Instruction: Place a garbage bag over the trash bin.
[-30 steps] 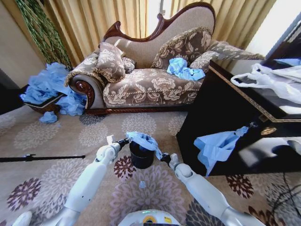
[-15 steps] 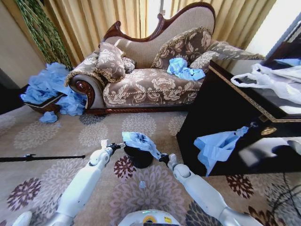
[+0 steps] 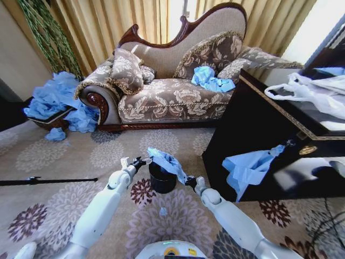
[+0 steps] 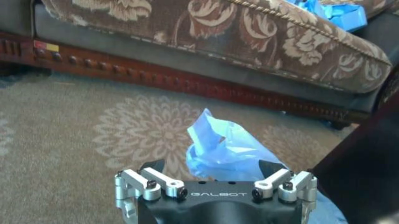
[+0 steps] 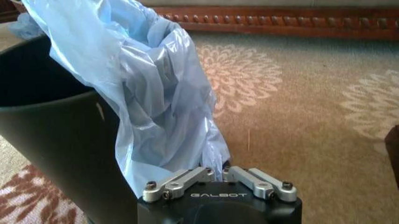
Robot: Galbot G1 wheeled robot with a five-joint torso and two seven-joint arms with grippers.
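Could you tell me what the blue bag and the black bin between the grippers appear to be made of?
The garbage bag looks like thin plastic film: translucent, crinkled, with glossy highlights, draping limply. The trash bin seems to be smooth matte plastic, though coated metal can't be ruled out; its wall is even and seamless.

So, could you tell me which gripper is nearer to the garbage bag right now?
Right. The right gripper is shut on the garbage bag hanging down the trash bin. The left gripper is open just short of the bag.
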